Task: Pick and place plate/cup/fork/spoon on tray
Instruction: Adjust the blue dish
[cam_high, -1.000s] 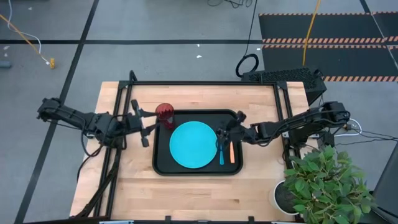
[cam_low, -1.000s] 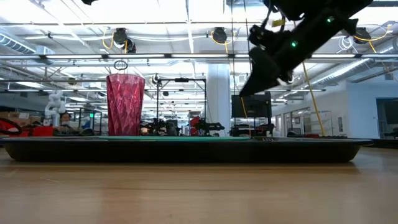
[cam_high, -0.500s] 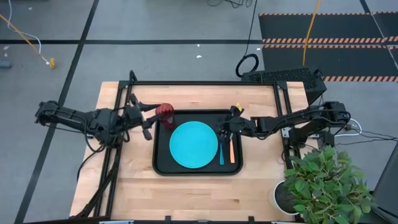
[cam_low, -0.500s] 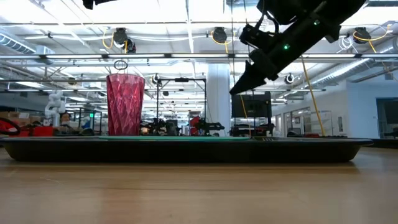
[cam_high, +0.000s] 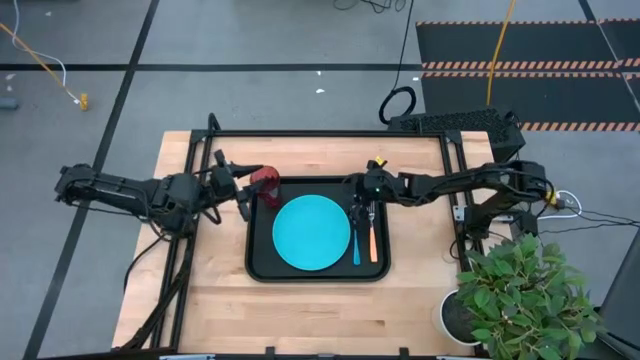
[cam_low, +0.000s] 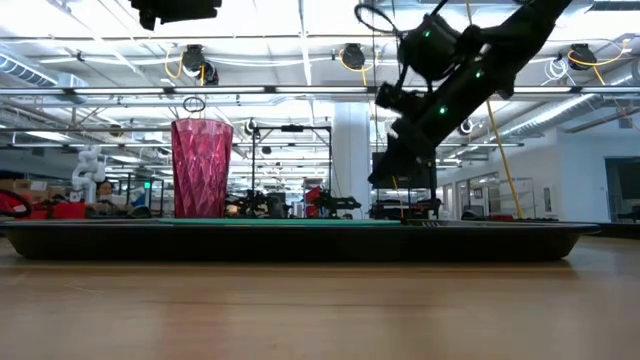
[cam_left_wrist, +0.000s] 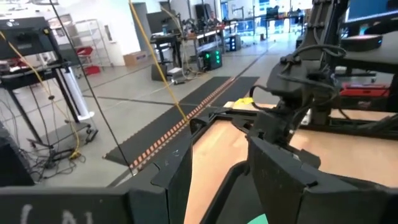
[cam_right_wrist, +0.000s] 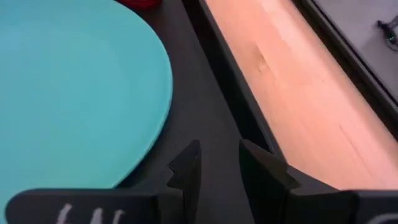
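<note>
The black tray (cam_high: 262, 262) lies mid-table. On it lie the cyan plate (cam_high: 311, 232), and right of it the blue-handled spoon (cam_high: 356, 246) and the orange-handled fork (cam_high: 372, 244). The red cup (cam_high: 265, 181) stands upright in the tray's far left corner, and shows in the low view too (cam_low: 202, 168). My left gripper (cam_high: 240, 186) is open and empty just left of the cup, higher than its rim (cam_low: 175, 10). My right gripper (cam_high: 358, 197) is open and empty above the tray's far right part, over the far ends of the spoon and fork (cam_right_wrist: 214, 168).
A black frame (cam_high: 330, 134) runs round the table's far part. A potted plant (cam_high: 520, 295) stands at the near right corner. Bare wood (cam_high: 300, 310) lies between the tray and the near edge. My right arm (cam_left_wrist: 292, 106) shows in the left wrist view.
My right gripper has drawn back from the spoon and fork toward the table's far edge, over the tray's far right part. My left gripper has moved right, toward the cup. Plate, cup, spoon and fork have stayed where they were.
</note>
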